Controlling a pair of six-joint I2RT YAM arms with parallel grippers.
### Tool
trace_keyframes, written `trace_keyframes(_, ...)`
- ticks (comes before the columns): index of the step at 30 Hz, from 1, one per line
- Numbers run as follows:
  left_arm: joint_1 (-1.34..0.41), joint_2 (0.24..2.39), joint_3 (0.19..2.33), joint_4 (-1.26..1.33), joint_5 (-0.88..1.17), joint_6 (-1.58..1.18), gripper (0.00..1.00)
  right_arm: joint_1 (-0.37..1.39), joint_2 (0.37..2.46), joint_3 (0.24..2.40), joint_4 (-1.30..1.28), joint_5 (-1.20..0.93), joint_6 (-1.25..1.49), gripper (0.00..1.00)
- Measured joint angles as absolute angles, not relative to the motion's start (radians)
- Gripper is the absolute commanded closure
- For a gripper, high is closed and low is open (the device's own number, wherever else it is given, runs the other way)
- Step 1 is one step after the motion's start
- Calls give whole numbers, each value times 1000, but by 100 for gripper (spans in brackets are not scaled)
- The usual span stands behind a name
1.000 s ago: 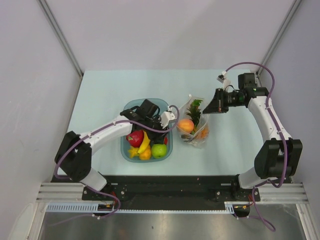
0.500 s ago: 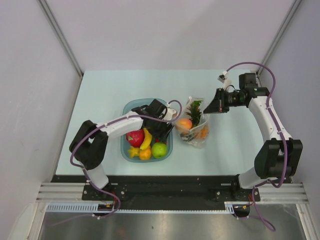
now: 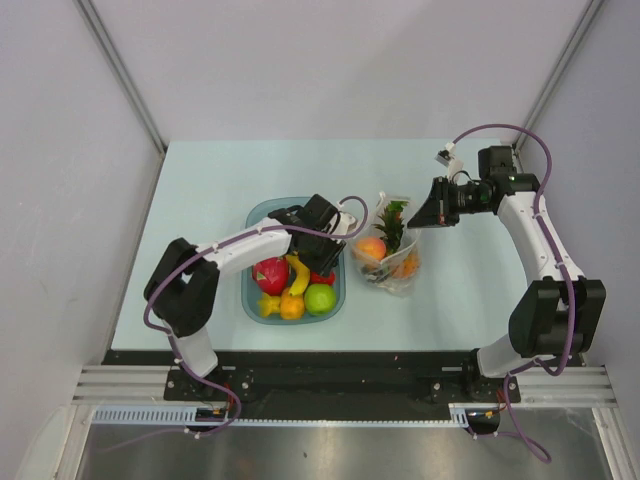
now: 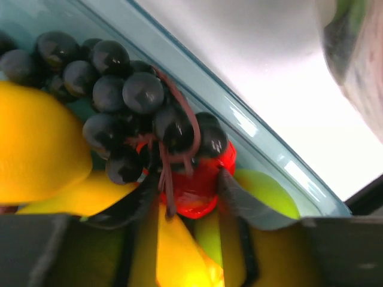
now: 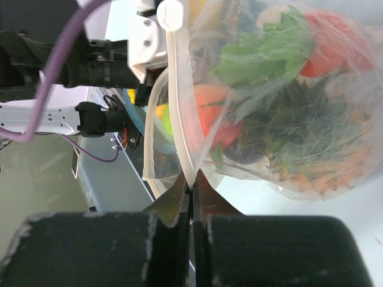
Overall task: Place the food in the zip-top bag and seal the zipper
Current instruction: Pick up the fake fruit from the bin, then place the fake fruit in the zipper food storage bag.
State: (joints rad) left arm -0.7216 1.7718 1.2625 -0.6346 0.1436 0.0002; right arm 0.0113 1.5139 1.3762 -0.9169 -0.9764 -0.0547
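Bag (image 3: 388, 256): clear floppy plastic, upright beside your tray (image 3: 262, 213), mouth toward 12 o'clock, its zipper (image 5: 177, 113) strip pinched in your right gripper (image 5: 191, 186). Left gripper (image 4: 190, 197): inside the tray, fingers closed narrowly on a glossy red piece (image 4: 200, 185) under dark grapes (image 4: 128, 113).

The clear, floppy zip-top plastic bag (image 5: 281, 107) is thin, crinkled film with a glossy sheen, edged by a smooth, milky press-seal zipper strip (image 5: 179, 119). The translucent blue plastic tray (image 4: 251, 128) looks smooth and shiny, the bunch of dark plastic grapes (image 4: 119, 95) highly glossy. The pale blue table top (image 3: 200, 180) is matt.
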Motion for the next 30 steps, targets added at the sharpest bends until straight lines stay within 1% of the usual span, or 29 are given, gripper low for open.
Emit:
trace_keyframes(4,-722,1724,1277,-662,141,11,80,11,1514,1381,-923,-977,-61,100)
trace_keyframes(12,-701,1587,1314,-717,142,37,86,20,1514,1385,-925,-977,-82,100)
trace_keyframes(19,-687,1510,1383,-715,159,54,85,42,1530,1403,-931,-978,-92,100)
trace_keyframes(23,-690,1487,1464,-690,200,60,85,57,1538,1415,-941,-981,-108,100)
trace_keyframes(27,-718,1484,1578,-635,251,80,84,66,1547,1437,-963,-982,-129,100)
trace_keyframes(30,-755,1483,1611,-585,283,88,84,67,1547,1444,-978,-982,-141,100)
